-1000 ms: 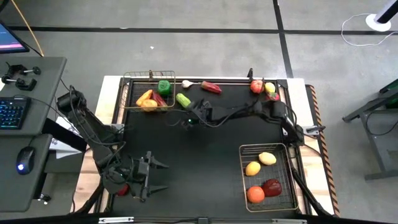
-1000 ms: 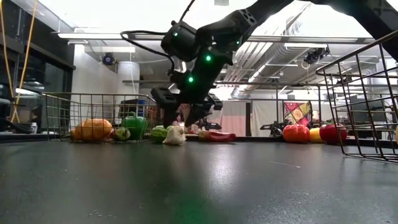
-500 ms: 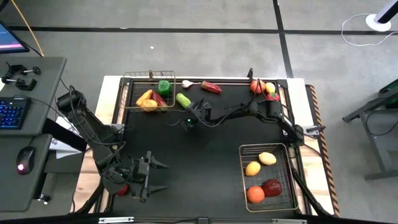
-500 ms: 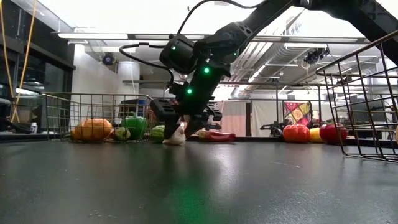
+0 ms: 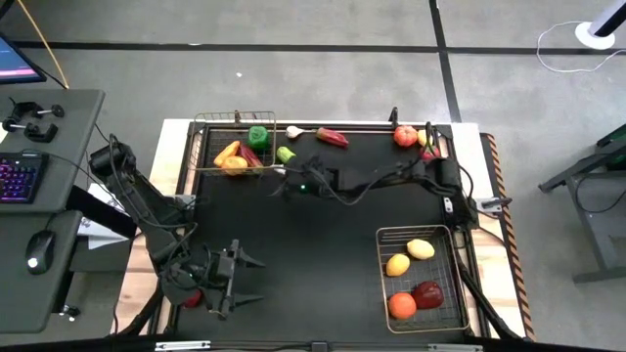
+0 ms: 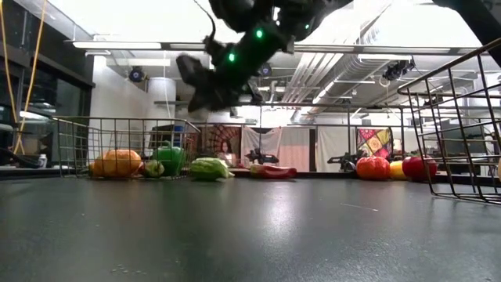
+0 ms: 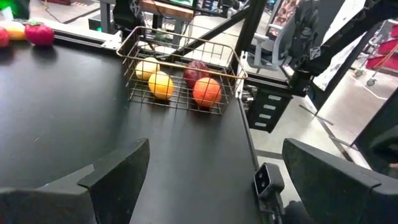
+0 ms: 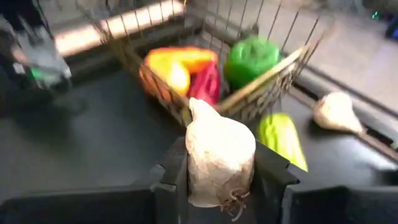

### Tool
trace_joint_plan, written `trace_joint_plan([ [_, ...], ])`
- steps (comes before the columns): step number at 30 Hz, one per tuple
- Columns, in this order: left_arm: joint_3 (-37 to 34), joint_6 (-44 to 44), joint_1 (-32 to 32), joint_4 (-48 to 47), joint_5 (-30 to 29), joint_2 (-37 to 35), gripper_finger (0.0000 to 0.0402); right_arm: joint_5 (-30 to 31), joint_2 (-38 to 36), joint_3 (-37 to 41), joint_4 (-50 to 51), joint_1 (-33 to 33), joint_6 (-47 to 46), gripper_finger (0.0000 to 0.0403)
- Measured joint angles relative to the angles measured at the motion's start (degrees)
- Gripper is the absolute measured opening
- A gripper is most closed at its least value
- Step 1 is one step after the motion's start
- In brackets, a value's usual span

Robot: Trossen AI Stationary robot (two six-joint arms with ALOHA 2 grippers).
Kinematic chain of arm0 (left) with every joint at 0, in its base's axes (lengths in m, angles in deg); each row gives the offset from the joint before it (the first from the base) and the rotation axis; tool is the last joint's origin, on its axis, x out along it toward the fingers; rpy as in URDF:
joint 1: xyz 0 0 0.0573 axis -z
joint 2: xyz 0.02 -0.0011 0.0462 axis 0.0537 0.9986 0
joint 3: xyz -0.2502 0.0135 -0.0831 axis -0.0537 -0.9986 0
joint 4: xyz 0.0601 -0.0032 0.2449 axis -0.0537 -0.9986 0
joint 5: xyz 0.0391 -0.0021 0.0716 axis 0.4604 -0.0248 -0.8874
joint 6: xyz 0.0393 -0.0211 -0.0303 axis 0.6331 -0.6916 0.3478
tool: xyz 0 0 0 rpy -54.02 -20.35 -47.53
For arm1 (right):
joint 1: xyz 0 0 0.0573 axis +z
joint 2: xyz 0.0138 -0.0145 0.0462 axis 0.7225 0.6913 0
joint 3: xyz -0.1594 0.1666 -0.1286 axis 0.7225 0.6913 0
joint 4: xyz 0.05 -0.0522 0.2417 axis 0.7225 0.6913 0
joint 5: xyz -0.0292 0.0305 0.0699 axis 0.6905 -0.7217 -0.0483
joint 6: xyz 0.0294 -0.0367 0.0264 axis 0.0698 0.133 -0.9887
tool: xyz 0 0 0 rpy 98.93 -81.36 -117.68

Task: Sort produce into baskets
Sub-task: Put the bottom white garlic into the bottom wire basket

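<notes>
The left gripper (image 5: 238, 277) waits with fingers spread wide at the table's near left corner. Beside the far-left basket (image 5: 207, 145), which holds a green pepper (image 5: 257, 136), the right gripper (image 5: 278, 176) pinches a white garlic (image 8: 219, 157) above the mat; a cucumber (image 5: 286, 154) lies just beyond

Bright overhead glare (right wrist view blurred)

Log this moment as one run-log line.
right gripper: shut on garlic bulb, lifted beside vegetable basket | left gripper: open, idle at near table edge
</notes>
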Motion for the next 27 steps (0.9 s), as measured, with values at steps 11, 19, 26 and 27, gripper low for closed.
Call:
trace_joint_plan([
  [11,0.0,2.0,0.0,0.1,-1.9,0.0,0.0358,-9.4,0.8,0.0,-14.1,-3.4,1.3,0.0183],
  [19,0.0,3.5,-1.2,0.8,-2.9,0.0,0.0358,-15.6,0.8,0.0,-18.5,-5.1,1.3,0.0186],
  [26,0.0,1.6,-1.0,-0.1,-1.9,0.0,0.0358,-15.0,0.9,0.0,-19.0,-5.1,1.2,0.0188],
  [27,0.0,1.7,-1.1,-0.1,-2.0,0.0,0.0358,-15.0,0.9,0.0,-18.9,-5.1,1.2,0.0188],
])
